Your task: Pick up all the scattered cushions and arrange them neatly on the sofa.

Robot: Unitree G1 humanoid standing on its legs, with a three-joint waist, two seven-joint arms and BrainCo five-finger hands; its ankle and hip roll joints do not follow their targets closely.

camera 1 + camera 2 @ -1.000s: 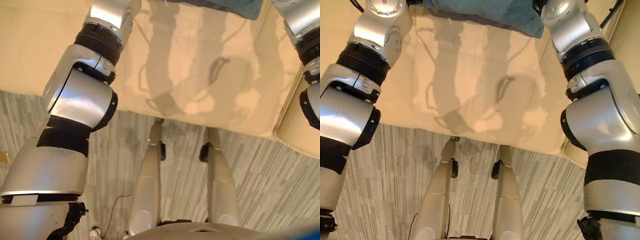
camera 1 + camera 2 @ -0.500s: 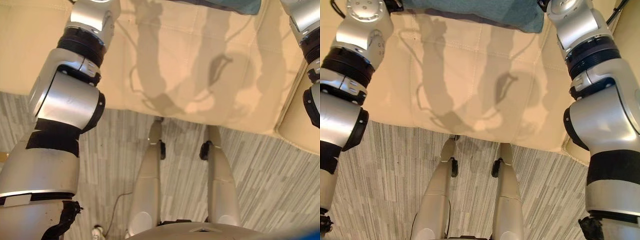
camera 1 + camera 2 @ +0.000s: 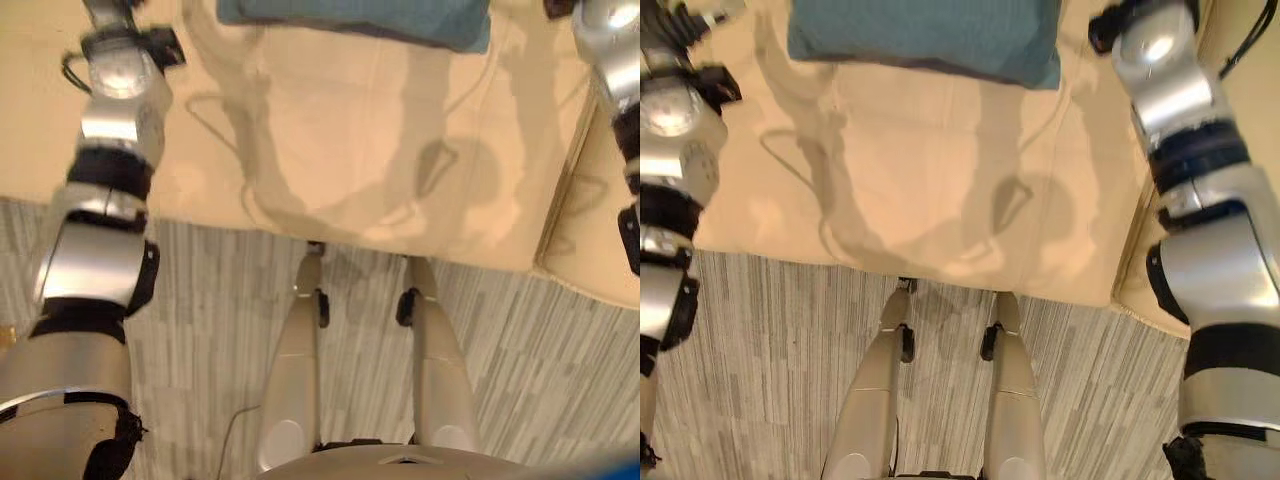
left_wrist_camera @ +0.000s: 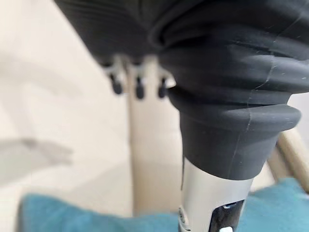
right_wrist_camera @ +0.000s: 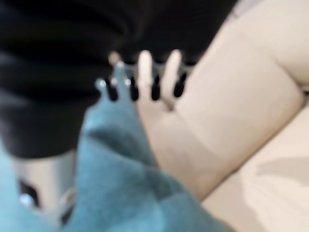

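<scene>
at the sofa (image 3: 940, 180) seat's back edge: teal cushion (image 3: 925, 35) laid flat; left hand (image 4: 137, 82) relaxed, holding nothing; right hand (image 5: 145, 77) fingers straight beside cushion, likely squaring it.

Grey striped floor (image 3: 760, 340) in front, below the seat

No legible text, label or number anywhere (cushion and sofa plain).

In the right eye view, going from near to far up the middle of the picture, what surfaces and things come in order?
Grey striped floor → cream sofa seat → teal cushion lying on the seat at the far edge of the view.
</scene>
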